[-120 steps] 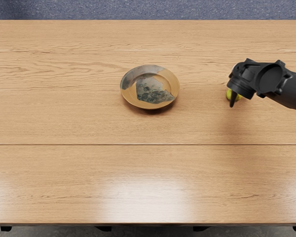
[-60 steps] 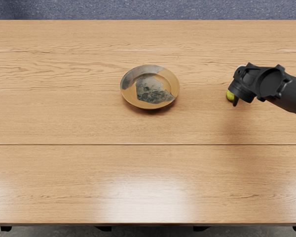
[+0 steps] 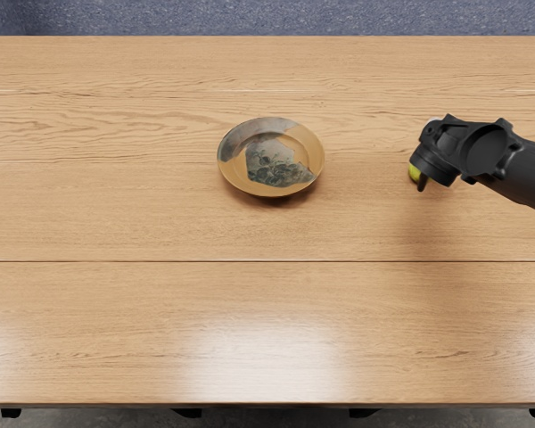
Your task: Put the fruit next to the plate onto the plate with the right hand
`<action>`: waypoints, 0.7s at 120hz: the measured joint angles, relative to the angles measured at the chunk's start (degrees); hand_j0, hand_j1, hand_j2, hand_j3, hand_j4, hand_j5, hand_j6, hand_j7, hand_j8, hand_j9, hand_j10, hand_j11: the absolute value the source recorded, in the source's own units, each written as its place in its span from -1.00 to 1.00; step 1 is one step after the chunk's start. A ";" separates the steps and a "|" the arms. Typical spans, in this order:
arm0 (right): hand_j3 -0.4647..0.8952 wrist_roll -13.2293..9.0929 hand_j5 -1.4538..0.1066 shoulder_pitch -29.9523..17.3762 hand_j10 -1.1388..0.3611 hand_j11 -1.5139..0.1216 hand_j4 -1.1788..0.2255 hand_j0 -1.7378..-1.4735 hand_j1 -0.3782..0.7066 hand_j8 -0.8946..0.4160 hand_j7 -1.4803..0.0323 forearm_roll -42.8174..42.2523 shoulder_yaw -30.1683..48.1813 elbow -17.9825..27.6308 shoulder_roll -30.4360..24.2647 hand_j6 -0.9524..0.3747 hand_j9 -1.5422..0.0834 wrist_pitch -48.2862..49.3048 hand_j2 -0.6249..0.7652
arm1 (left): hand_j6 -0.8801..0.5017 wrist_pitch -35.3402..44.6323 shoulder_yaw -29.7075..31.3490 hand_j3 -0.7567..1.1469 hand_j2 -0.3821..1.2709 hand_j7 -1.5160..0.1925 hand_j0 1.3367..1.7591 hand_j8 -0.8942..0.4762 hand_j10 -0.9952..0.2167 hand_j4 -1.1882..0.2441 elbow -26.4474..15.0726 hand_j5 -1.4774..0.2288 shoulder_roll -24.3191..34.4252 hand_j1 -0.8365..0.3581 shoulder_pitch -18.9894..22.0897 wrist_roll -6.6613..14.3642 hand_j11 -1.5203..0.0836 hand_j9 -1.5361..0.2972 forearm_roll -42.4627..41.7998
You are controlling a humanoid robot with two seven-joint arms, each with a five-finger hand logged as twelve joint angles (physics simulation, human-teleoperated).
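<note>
My right hand (image 3: 453,152) is at the right side of the table (image 3: 267,312), sitting over the fruit (image 3: 414,173). Only a small yellow-green sliver shows at the hand's left edge; the rest is hidden under the palm. Can't tell from this angle whether the hand has closed on it or is just cupped above, and can't tell if the fruit is off the wood yet. It looks low, at or near table level. Left arm isn't visible. The plate (image 3: 225,169) is well apart to the left, mid-table, shiny gold rim, nothing on it. My read on the fruit: small, round, light, probably firm with a smooth skin, so it will roll or squirt out if pinched off-centre. Best hold is around the widest part with pressure from opposite sides, and moderate squeeze, no need to crush. The plate is shallow and glossy, so a drop from height could make the fruit roll off. I'd set it down low, near the middle.
</note>
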 joint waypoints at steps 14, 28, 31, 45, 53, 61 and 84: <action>-0.32 0.00 0.41 -0.03 0.15 0.42 0.29 -0.40 -0.35 -0.06 0.49 -0.01 0.06 -0.03 0.41 0.02 0.46 0.00 -0.18 | 0.27 0.01 0.00 -0.20 -0.54 0.77 0.52 0.30 0.64 0.66 0.00 0.73 0.00 0.98 0.07 0.00 0.90 0.68 0.00; -0.32 0.00 0.36 -0.04 0.11 0.37 0.25 -0.40 -0.28 -0.10 0.44 -0.01 0.08 -0.05 0.55 -0.03 0.41 0.00 -0.18 | 0.27 0.01 0.00 -0.20 -0.54 0.77 0.52 0.30 0.64 0.66 0.00 0.73 0.00 0.98 0.00 0.00 0.90 0.68 0.00; -0.32 0.00 0.35 -0.04 0.10 0.36 0.24 -0.40 -0.27 -0.11 0.43 -0.02 0.07 -0.06 0.54 -0.03 0.40 0.00 -0.19 | 0.27 0.02 0.00 -0.20 -0.54 0.77 0.52 0.30 0.64 0.66 0.00 0.73 0.00 0.98 0.00 0.00 0.90 0.68 0.00; -0.32 0.00 0.32 -0.36 0.08 0.33 0.21 -0.40 -0.22 -0.14 0.39 -0.07 0.02 -0.80 0.57 -0.07 0.37 0.01 -0.19 | 0.27 0.02 0.00 -0.20 -0.54 0.77 0.52 0.30 0.64 0.66 0.00 0.73 0.00 0.98 0.01 -0.01 0.90 0.68 0.00; -0.32 0.00 0.30 -0.75 0.07 0.32 0.20 -0.40 -0.20 -0.15 0.38 -0.10 0.01 -1.42 0.61 -0.08 0.36 0.04 -0.19 | 0.27 0.02 0.00 -0.20 -0.54 0.77 0.52 0.30 0.64 0.66 0.00 0.73 0.00 0.98 0.03 -0.01 0.90 0.68 0.00; -0.32 0.00 0.29 -0.99 0.06 0.31 0.19 -0.40 -0.19 -0.16 0.37 -0.11 -0.02 -1.75 0.63 -0.09 0.35 0.05 -0.20 | 0.27 0.02 0.00 -0.20 -0.54 0.77 0.52 0.30 0.64 0.66 0.00 0.73 0.00 0.98 0.01 -0.01 0.90 0.68 0.00; -0.32 0.00 0.28 -1.64 0.05 0.29 0.18 -0.40 -0.17 -0.17 0.36 -0.12 -0.04 -2.21 0.64 -0.10 0.34 0.06 -0.20 | 0.27 0.00 0.00 -0.20 -0.54 0.77 0.52 0.30 0.64 0.66 0.00 0.73 0.00 0.98 0.02 0.00 0.90 0.68 0.00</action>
